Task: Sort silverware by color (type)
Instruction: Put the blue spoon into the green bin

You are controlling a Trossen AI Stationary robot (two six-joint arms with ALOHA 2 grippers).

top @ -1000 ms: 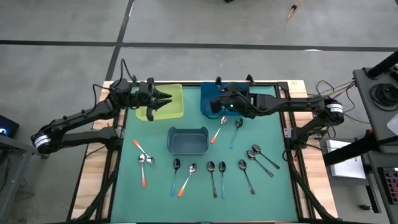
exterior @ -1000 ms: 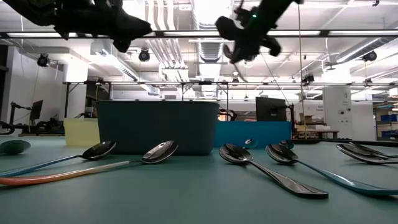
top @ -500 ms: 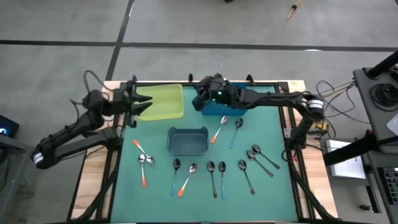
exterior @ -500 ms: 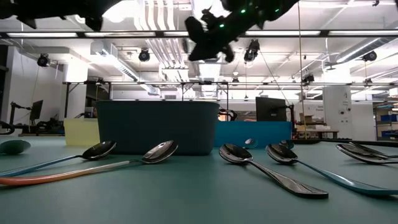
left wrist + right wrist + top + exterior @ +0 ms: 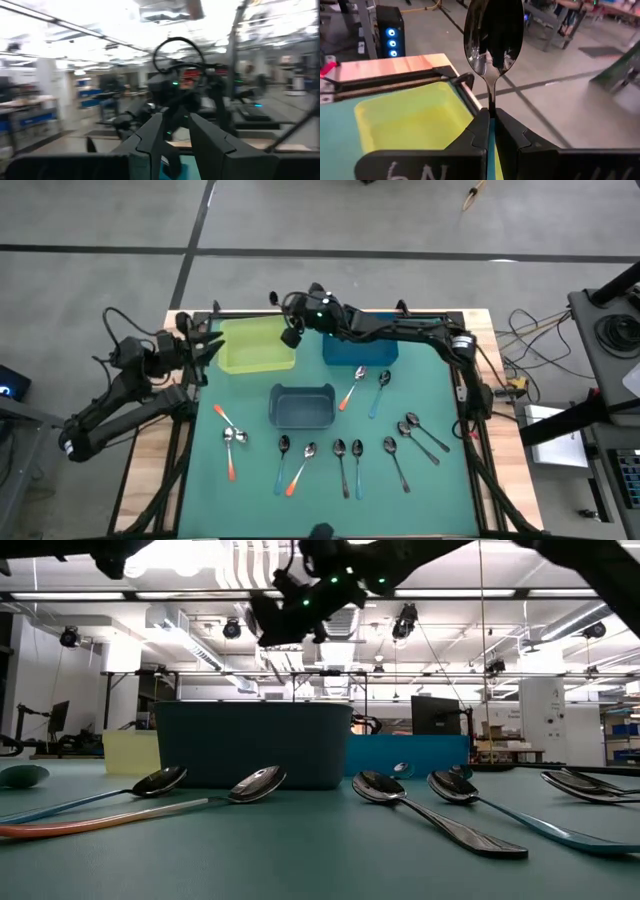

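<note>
My right gripper (image 5: 291, 336) is high over the far right corner of the yellow-green bin (image 5: 257, 345), shut on a spoon whose shiny bowl (image 5: 493, 35) sticks out past the fingertips. It also shows in the low view (image 5: 275, 615). My left gripper (image 5: 210, 346) hangs open and empty at the table's left edge, beside that bin; its fingers show apart in its own wrist view (image 5: 176, 120). Several spoons lie flat on the green mat, among them an orange-handled one (image 5: 350, 388), a light-blue-handled one (image 5: 378, 392) and dark metal ones (image 5: 342, 460). My right gripper pinches the spoon between its two fingers just behind the thin neck (image 5: 491, 100); a light-blue strip shows in the gap. The handle is hidden by the fingers. The spoon runs along the fingers, bowl foremost toward the table's left, lifted clear above the bin.
A blue bin (image 5: 360, 352) stands at the far middle right and a dark grey-blue bin (image 5: 302, 405) at the mat's middle. The row of spoons runs along the near half of the mat, with an orange-handled pair (image 5: 229, 430) at the left.
My right gripper has swung from over the blue bin toward the table's left, carrying the spoon to the yellow-green bin's far right corner. My left gripper has drawn back from over the yellow-green bin toward the table's left edge.
</note>
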